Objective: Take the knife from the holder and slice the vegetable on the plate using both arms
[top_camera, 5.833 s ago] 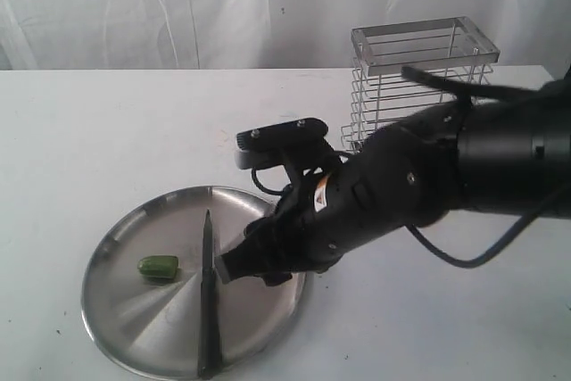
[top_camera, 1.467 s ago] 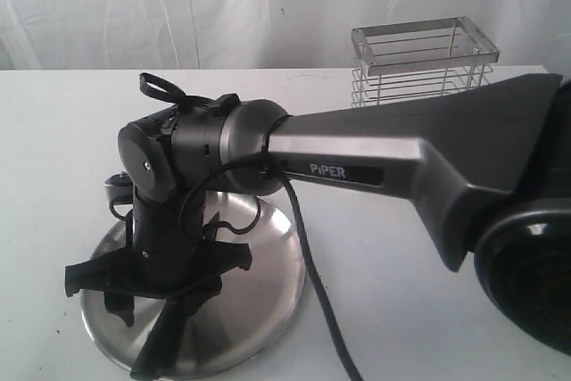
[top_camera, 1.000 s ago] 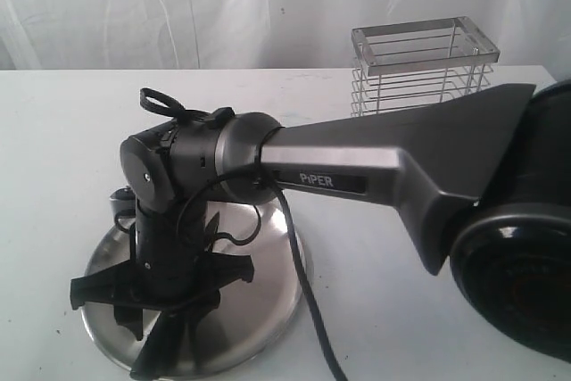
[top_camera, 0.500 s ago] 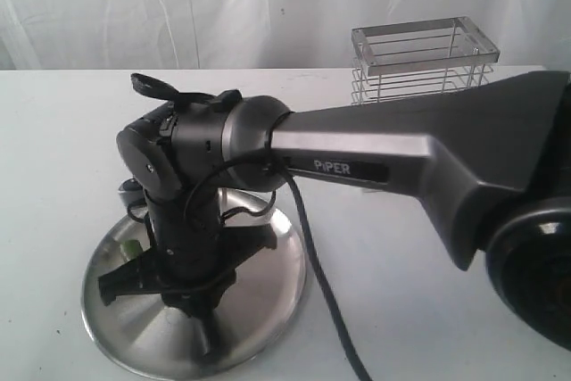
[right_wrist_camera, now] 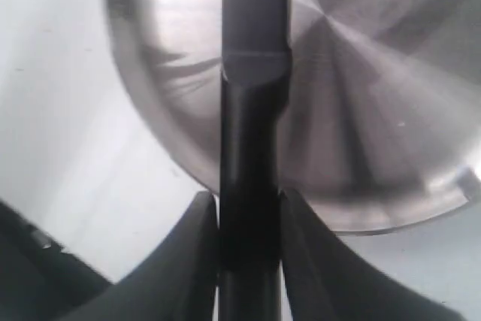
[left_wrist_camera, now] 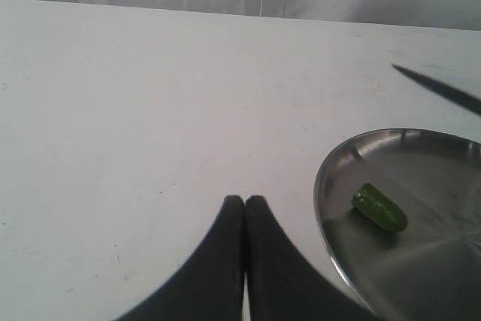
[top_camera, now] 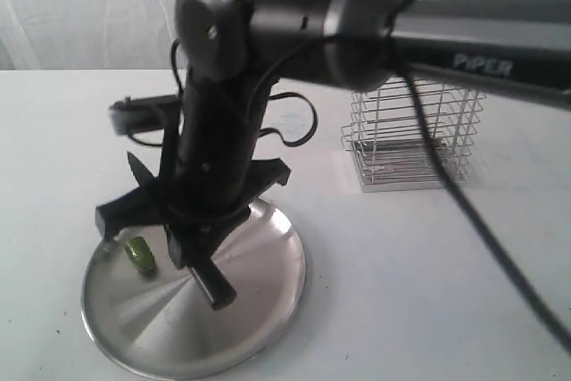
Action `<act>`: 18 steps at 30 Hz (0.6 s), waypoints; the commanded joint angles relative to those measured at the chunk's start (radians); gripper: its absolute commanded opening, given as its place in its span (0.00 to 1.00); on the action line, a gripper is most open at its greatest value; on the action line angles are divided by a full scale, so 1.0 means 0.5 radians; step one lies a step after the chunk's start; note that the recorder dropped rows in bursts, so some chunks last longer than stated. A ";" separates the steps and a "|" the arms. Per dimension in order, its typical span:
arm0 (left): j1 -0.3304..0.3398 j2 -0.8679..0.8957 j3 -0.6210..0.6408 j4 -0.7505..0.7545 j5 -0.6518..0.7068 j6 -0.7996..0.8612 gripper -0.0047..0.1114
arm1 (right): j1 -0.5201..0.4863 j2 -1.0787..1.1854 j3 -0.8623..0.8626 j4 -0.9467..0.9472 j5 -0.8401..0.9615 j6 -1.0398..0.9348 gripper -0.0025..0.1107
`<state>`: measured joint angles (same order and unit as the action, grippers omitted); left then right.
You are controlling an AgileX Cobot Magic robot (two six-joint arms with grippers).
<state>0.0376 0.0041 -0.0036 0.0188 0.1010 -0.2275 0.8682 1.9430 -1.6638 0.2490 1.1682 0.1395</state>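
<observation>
My right gripper (top_camera: 189,240) reaches across over the plate (top_camera: 259,310) and is shut on the knife's black handle (right_wrist_camera: 254,118). The knife (top_camera: 211,286) hangs tilted above the plate, handle end low, and its pointed blade (top_camera: 136,169) sticks up to the far left. The green vegetable (top_camera: 140,254) lies on the plate's left part, just left of the gripper. In the left wrist view my left gripper (left_wrist_camera: 245,201) is shut on nothing over bare table, short of the plate rim (left_wrist_camera: 323,186), with the vegetable (left_wrist_camera: 379,209) and the blade tip (left_wrist_camera: 440,91) beyond. The plate (right_wrist_camera: 361,110) fills much of the right wrist view.
The wire holder (top_camera: 412,140) stands on the white table (top_camera: 428,274) at the back right, with no knife in it, partly behind the right arm's long grey link (top_camera: 482,37). A white curtain closes the back.
The right arm has risen and swung, lifting the knife off the plate with its blade up to the left. The vegetable, partly hidden under the gripper before, now shows in full.
</observation>
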 commanded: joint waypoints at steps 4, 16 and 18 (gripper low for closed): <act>-0.009 -0.008 0.007 -0.016 -0.005 -0.002 0.04 | -0.436 -0.098 0.103 0.857 0.106 -0.740 0.02; -0.009 -0.008 0.007 -0.016 -0.005 -0.002 0.04 | -0.931 -0.124 0.941 1.508 0.106 -1.507 0.02; -0.009 -0.008 0.007 -0.016 -0.005 -0.002 0.04 | -0.940 -0.150 1.087 1.733 0.106 -1.691 0.02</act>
<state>0.0376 0.0041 -0.0036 0.0188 0.1010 -0.2275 0.4096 1.8959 -1.2011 0.9632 1.2111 -0.5666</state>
